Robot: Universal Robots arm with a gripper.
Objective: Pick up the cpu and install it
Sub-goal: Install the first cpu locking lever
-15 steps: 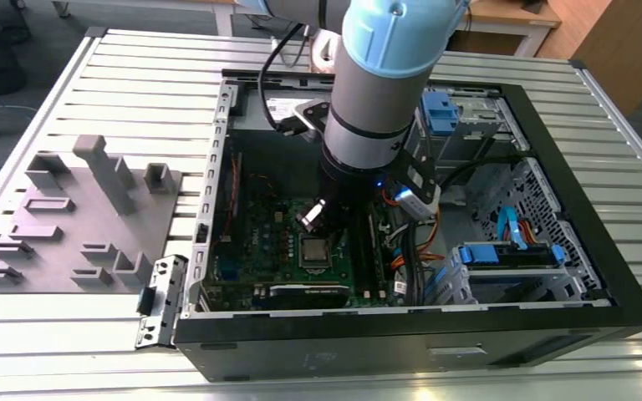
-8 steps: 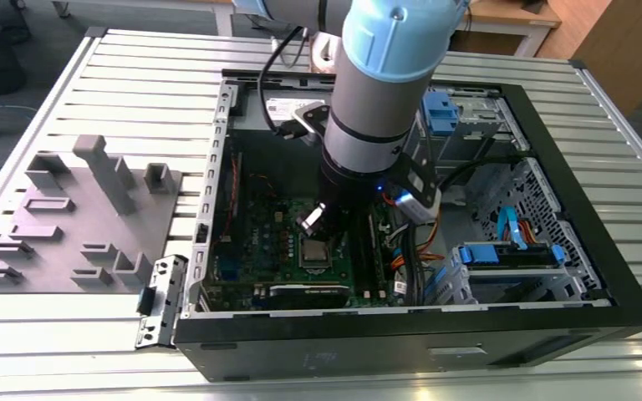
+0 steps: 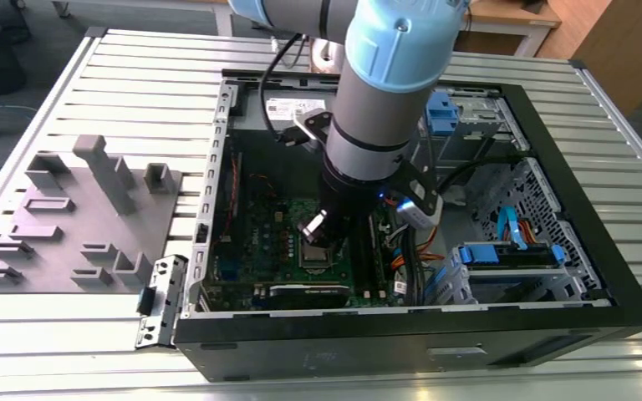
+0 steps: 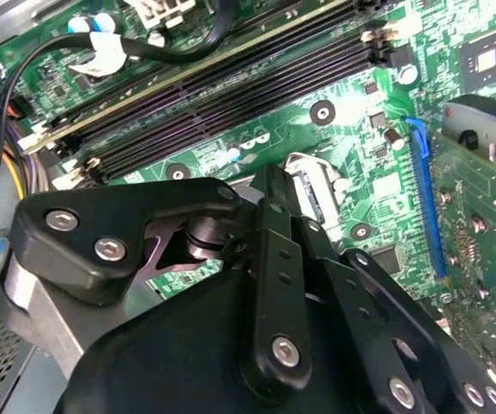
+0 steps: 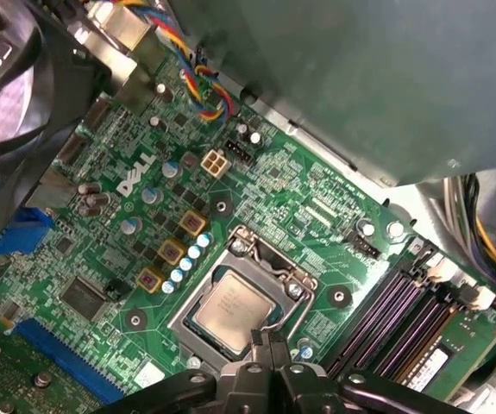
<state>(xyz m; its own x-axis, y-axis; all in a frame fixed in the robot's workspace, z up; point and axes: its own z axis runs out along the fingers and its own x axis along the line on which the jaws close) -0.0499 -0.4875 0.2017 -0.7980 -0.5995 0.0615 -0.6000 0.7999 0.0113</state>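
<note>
Black gripper, shut and empty, hangs just beside the cpu lying in its socket

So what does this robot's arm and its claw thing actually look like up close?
In the exterior view the arm is a thick silver-grey tube with a rounded pale blue cap at its joint, turning black lower down. A black cable loops beside it. In the second wrist view the gripper is matte black, built of flat linked bars pinned with shiny silver screws.

Exterior view looks down from high; both wrist views close over motherboard.
</note>
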